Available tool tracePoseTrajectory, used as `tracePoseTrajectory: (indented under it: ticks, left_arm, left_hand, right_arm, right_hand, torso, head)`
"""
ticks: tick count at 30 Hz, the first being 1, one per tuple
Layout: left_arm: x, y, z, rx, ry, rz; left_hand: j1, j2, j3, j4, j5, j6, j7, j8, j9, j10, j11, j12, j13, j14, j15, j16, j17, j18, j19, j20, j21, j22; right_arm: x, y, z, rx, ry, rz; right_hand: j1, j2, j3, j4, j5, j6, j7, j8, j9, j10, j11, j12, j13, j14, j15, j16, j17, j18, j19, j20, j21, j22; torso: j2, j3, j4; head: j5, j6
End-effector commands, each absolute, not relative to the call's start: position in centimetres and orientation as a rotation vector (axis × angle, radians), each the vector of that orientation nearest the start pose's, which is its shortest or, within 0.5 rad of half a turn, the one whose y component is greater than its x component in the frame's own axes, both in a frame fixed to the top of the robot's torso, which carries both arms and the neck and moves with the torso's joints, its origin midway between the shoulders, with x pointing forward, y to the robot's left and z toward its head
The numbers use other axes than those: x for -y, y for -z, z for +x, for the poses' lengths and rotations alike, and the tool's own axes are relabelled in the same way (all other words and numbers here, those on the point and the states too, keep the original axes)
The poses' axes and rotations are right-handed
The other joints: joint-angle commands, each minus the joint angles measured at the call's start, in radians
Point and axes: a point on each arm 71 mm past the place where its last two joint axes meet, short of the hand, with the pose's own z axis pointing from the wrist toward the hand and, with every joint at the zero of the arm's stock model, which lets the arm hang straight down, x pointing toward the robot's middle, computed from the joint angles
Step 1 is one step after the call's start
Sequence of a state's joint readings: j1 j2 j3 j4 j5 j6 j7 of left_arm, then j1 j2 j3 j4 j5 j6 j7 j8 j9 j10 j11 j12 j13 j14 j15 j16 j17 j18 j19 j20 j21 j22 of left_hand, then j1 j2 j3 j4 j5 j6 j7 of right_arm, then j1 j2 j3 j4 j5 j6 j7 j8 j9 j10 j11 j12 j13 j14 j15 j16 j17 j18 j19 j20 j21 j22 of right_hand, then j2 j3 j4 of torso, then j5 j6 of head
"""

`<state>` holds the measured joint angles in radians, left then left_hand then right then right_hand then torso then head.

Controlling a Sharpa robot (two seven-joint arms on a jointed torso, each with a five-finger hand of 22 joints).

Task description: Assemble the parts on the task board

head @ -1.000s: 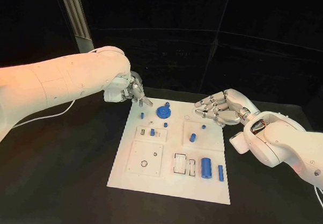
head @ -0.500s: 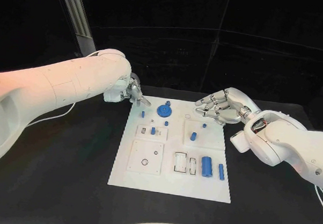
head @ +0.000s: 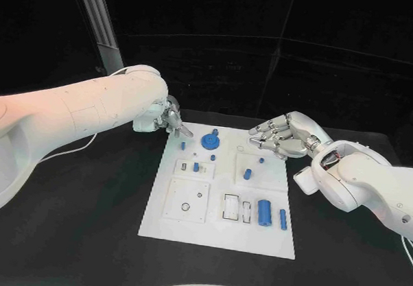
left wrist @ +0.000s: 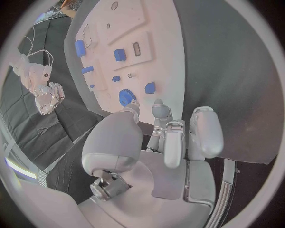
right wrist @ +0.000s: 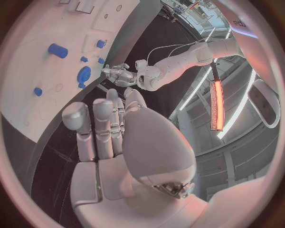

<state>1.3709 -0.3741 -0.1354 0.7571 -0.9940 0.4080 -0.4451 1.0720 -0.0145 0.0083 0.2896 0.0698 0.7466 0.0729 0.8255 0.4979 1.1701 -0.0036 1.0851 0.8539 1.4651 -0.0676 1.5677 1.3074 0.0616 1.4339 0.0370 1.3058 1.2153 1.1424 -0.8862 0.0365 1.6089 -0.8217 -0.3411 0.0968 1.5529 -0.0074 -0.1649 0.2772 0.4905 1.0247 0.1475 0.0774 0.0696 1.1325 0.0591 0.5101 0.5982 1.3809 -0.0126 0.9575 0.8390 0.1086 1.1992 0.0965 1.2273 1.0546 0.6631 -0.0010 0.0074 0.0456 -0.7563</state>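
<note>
White board (head: 218, 237) sits mid-frame in head view, running from centre down toward the bottom, on the black table (head: 67, 239). Blue pieces are spread over its upper half & lower right: a round disc (head: 208, 142) near the top edge, a small peg (head: 183, 145) just left of it, another peg (head: 246, 174) right of centre, a fat cylinder (head: 264, 214) and a thin rod (head: 282, 219) side by side at lower right.

Left hand (head: 168, 118) hangs at the board's upper-left corner, fingers bunched & pointing down near the disc. Wrist view shows its fingers (left wrist: 203, 130) part curled, tips close together, nothing plainly between them; prob. empty, but the tips are partly hidden so can't tell for sure.

Right hand (head: 283, 137) hovers over the board's upper-right corner, fingers (right wrist: 95, 126) loosely curled, apart, holding nothing.

Risks from here, as a judgement:
- Left hand is v. close to the disc & small peg; a drop slightly off line could knock the peg out of its seat or shove the disc.
- Pieces are small vs. the fingers, so a pinch may slip or catch two at once.
- Board looks unfixed; sideways push could slide it.
- Both hands work the same top strip, so they could clash if they reach inward together.
</note>
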Motion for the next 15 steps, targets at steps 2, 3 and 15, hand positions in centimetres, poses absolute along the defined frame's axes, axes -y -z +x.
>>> tracePoseTrajectory:
  ticks: [2,3,15]
  left_arm:
    - [-19.5,19.74,60.02,-2.422,0.229,-0.193]
    - [-19.45,19.82,60.0,-2.424,0.231,-0.191]
    - [-19.14,20.63,59.76,-2.458,0.231,-0.179]
  left_hand:
    - [-0.003,0.011,-0.007,-0.001,0.0,-0.006,-0.001,-0.001,-0.002,-0.002,0.003,0.007,0.002,0.106,0.002,0.003,0.263,0.018,0.006,0.004,0.003,0.002]
    - [-0.001,0.013,-0.008,-0.002,0.0,-0.005,-0.001,-0.001,-0.002,-0.002,0.003,0.007,0.003,0.106,0.002,0.003,0.263,0.018,0.006,0.004,0.004,0.003]
    - [0.021,0.027,-0.006,-0.009,0.006,0.0,-0.001,-0.004,-0.005,0.001,0.003,0.013,0.002,0.106,0.002,0.003,0.263,0.017,0.008,0.005,0.007,0.008]
  right_arm:
    - [19.5,17.3,46.92,-1.668,-1.164,0.39]
    - [19.49,17.3,46.92,-1.668,-1.165,0.39]
    - [19.38,17.31,46.94,-1.668,-1.168,0.388]
  right_hand:
    - [0.008,-0.003,0.003,0.004,0.001,-0.005,0.0,0.001,-0.001,-0.01,0.0,0.003,-0.002,-0.006,-0.001,-0.005,-0.001,0.012,-0.005,0.0,-0.007,-0.001]
    - [0.008,-0.003,0.003,0.004,0.001,-0.005,0.0,0.001,-0.001,-0.01,0.0,0.003,-0.002,-0.006,-0.001,-0.005,0.0,0.012,-0.004,0.0,-0.007,0.0]
    - [0.008,-0.003,0.003,0.004,0.001,-0.005,0.0,0.001,-0.001,-0.01,0.0,0.003,-0.002,-0.006,-0.001,-0.005,0.0,0.012,-0.004,0.0,-0.007,0.0]
  torso:
    - [0.0,0.0007,-0.0002]
    - [0.0,0.0005,0.0]
    - [0.0,0.0007,-0.0005]
  head:
    - [-0.001,-0.001]
    - [-0.001,-0.001]
    - [-0.002,-0.004]
